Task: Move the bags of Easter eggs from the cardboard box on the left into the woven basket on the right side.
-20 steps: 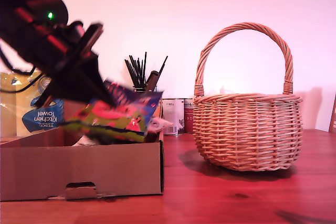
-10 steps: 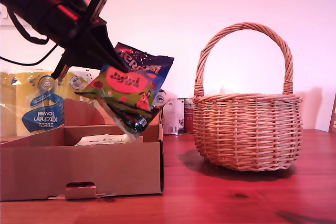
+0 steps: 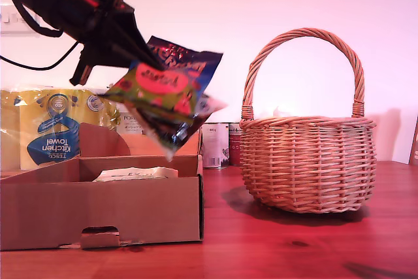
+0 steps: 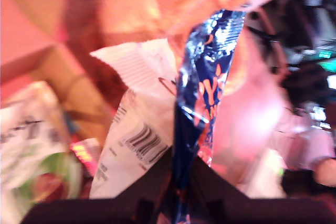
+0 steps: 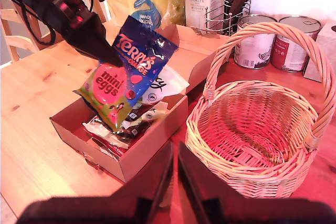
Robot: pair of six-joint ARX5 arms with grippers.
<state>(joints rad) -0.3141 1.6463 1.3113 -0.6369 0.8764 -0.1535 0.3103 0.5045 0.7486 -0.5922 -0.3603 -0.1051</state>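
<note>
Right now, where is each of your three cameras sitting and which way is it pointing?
Exterior view: low at table height, side-on to the cardboard box and woven basket; my first gripper shows.
First wrist view: rides my first gripper, looking along the clamped blue Terry's bag; dark fingers show.
Second wrist view: high, looking down into box and basket; my second gripper shows.
Shared: exterior and second wrist views both show the held bags.
</note>
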